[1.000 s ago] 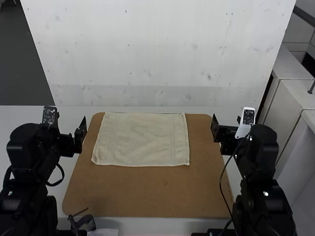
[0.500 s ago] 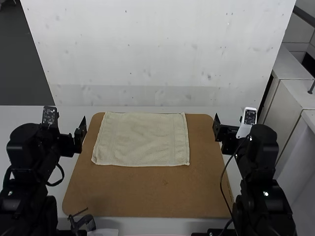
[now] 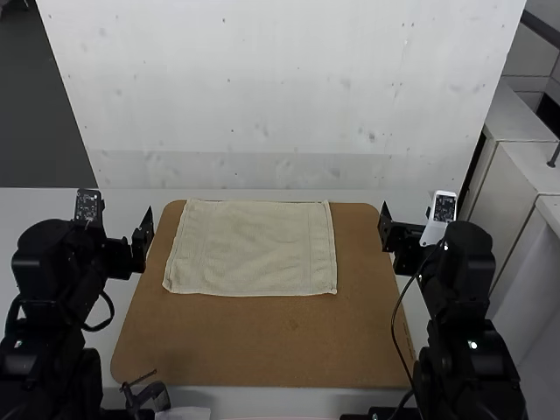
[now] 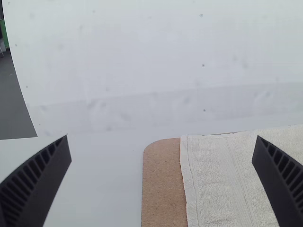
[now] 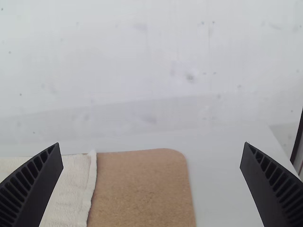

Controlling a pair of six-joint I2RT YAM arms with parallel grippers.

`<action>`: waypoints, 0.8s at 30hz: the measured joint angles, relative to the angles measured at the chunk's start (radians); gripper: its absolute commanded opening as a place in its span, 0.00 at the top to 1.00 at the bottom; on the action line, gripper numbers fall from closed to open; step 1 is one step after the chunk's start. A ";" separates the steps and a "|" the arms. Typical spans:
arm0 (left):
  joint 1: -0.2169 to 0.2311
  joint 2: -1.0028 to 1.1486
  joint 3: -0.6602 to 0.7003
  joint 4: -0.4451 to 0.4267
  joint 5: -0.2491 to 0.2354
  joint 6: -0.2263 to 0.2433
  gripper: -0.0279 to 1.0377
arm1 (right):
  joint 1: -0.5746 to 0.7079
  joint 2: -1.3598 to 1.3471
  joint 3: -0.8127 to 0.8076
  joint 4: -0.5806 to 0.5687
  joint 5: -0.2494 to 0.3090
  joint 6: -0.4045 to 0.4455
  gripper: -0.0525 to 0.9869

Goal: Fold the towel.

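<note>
The cream towel [image 3: 252, 248] lies spread flat, with a few faint wrinkles, on the rear part of a brown board. My left gripper [image 3: 128, 217] is off the towel's left side, and my right gripper [image 3: 405, 217] is beyond its right side; neither touches it. In the left wrist view, my left gripper [image 4: 162, 137] has its fingers wide apart, with the towel's edge strip [image 4: 213, 179] beyond. My right gripper [image 5: 152, 144] is likewise open, holding nothing, and the towel's hemmed side [image 5: 71, 189] shows there.
The brown board [image 3: 262, 350] rests on a pale table [image 3: 35, 203], backed by an upright white panel [image 3: 280, 87]. A small dark clamp-like object [image 3: 149, 398] is at the table's near edge, left of centre. A black cable hangs beside the right arm.
The right gripper has shifted very slightly to the right since the earliest frame. The left arm and the towel have kept still.
</note>
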 measured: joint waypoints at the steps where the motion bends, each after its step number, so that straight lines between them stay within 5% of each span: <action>1: 0.000 0.000 0.000 0.000 0.000 0.000 0.05 | 0.000 0.000 0.000 0.000 0.000 0.000 0.03; 14: 0.000 0.025 0.066 -0.048 0.013 0.000 0.05 | 0.006 0.018 0.036 -0.043 -0.015 0.000 0.03; 24: -0.006 0.520 0.364 -0.121 0.026 0.000 0.06 | 0.040 0.488 0.235 -0.001 -0.058 0.030 0.03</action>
